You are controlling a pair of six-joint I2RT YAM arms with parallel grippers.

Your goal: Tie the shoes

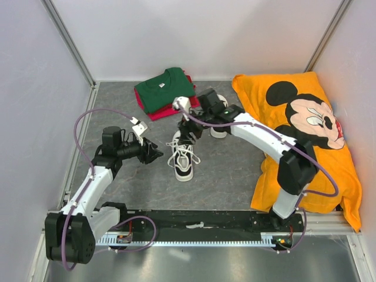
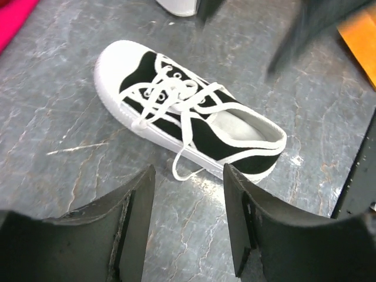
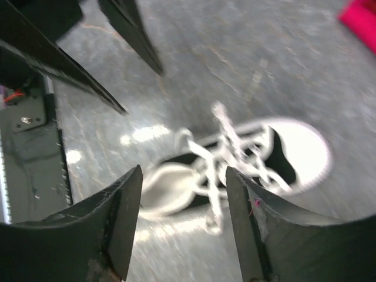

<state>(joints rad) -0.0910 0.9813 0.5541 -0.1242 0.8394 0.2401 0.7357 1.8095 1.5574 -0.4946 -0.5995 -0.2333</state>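
Left tool [image 2: 188, 173] and right tool [image 3: 183, 173] are held open and empty near the loose-laced shoe [image 2: 205, 138] at frame centre.

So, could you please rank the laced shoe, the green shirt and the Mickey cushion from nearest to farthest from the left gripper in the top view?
1. Shoe, just right of the left gripper.
2. Green shirt, at the back.
3. Mickey cushion, far right.
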